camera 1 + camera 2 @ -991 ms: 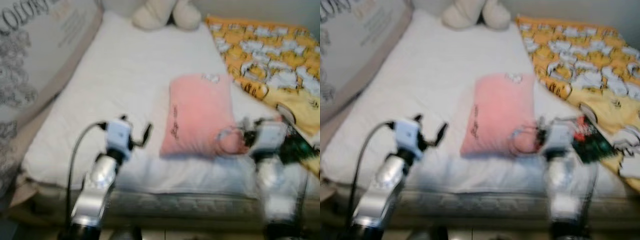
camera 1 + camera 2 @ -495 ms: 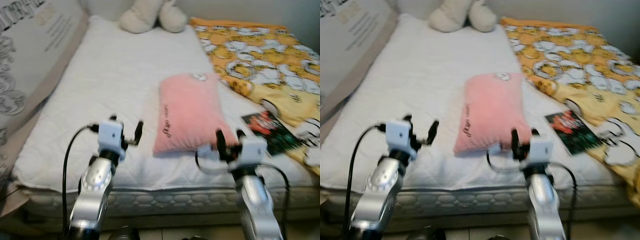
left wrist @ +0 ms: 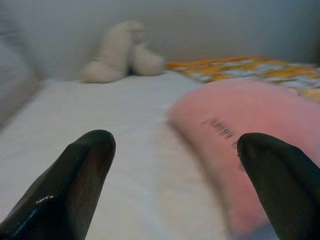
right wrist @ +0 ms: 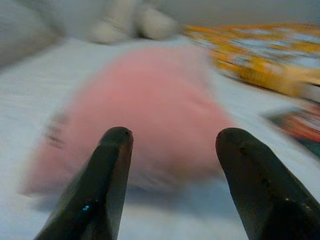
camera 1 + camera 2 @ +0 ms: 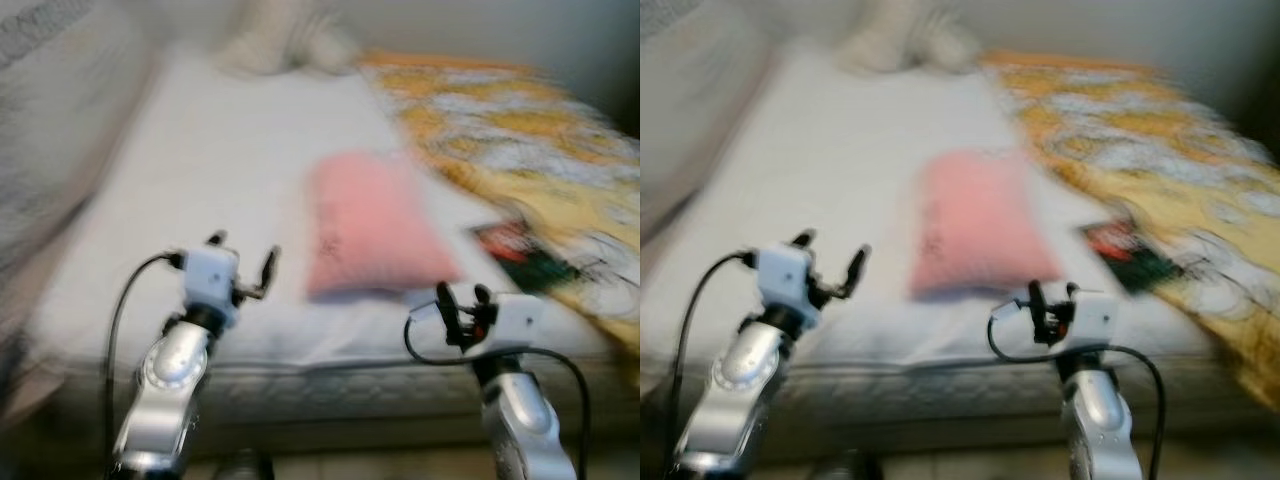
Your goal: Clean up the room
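While both my arms are raised over the near edge of the bed, my left gripper (image 5: 243, 268) has its two black fingers spread apart w/ nothing between them, and it hangs above the white mattress (image 5: 230, 170), to the left of the pink pillow (image 5: 370, 228). In left wrist view the fingers (image 3: 75, 182) frame the pillow's side, where some dark writing runs, too blurred to read. My right gripper (image 5: 461, 302) is also apart and holds nothing; it is just in front of the pillow's near right corner, and I cannot tell if it touches the fabric. In right wrist view the pillow lies straight ahead between the fingers (image 4: 102, 190). The pillow lies flat approx. in the middle of the mattress. To its right a dark booklet w/ red print (image 5: 520, 255) lies near the edge of a yellow blanket w/ white pattern (image 5: 520, 140), which covers the right side of the bed. At the far end a cream plush toy (image 3: 120, 50) sits against the wall. Head views are strongly blurred, so small details are not clear.
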Tool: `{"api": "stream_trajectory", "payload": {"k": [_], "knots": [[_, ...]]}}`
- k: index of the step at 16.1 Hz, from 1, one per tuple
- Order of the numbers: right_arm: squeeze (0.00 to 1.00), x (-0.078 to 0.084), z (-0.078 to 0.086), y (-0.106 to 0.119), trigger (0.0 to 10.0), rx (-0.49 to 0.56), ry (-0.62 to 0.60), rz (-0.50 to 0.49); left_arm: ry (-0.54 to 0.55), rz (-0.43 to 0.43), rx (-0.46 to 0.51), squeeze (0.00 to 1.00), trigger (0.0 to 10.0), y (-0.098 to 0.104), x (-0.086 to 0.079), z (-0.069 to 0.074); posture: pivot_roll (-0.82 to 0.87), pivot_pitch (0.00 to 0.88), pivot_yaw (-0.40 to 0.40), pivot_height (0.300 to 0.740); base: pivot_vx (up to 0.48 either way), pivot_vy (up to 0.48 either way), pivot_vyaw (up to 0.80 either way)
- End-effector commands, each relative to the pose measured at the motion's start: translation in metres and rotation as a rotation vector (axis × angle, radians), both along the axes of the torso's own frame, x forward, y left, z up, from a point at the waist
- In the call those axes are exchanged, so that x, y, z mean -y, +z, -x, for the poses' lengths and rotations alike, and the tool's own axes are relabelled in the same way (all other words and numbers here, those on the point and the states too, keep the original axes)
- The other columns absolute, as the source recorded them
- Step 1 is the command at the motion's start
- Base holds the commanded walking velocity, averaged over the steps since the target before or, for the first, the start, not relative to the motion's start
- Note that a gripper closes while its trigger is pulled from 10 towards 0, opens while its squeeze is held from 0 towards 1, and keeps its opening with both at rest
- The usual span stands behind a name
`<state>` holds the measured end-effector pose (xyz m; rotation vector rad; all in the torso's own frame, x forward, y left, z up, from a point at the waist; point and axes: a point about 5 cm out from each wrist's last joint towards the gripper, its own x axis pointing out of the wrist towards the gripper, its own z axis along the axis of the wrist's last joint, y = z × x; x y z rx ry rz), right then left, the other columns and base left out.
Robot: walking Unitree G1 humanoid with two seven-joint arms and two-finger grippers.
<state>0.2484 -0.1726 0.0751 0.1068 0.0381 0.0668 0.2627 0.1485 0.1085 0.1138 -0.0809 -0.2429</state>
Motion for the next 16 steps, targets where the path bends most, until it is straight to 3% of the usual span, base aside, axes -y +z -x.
{"api": "stream_trajectory", "payload": {"k": [1, 4, 10, 16], "knots": [[0.0, -0.002, -0.001, -0.002, 10.0, -0.019, 0.01, -0.006, -0.006, -0.004, -0.011, 0.0, 10.0, 0.0, 0.007, -0.001, 0.03, 0.0, -0.009, 0.727, 0.0, -0.48, 0.76], [0.0, 0.001, -0.009, -0.004, 10.0, -0.037, -0.019, -0.011, -0.012, -0.004, -0.002, 0.0, 10.0, 0.003, 0.015, -0.008, 0.03, 0.0, -0.011, 0.727, 0.0, -0.475, 0.65], [0.0, -0.004, -0.027, 0.004, 10.0, -0.011, -0.009, 0.027, -0.028, -0.002, -0.001, 0.0, 10.0, 0.007, 0.025, -0.023, 0.01, 0.0, -0.003, 0.727, 0.0, -0.458, 0.0], [0.0, -0.013, -0.028, 0.004, 10.0, -0.003, 0.014, 0.049, -0.043, 0.033, -0.053, 0.0, 10.0, -0.002, 0.024, -0.03, 0.0, 0.0, -0.001, 0.727, 0.052, -0.349, 0.0]]}}
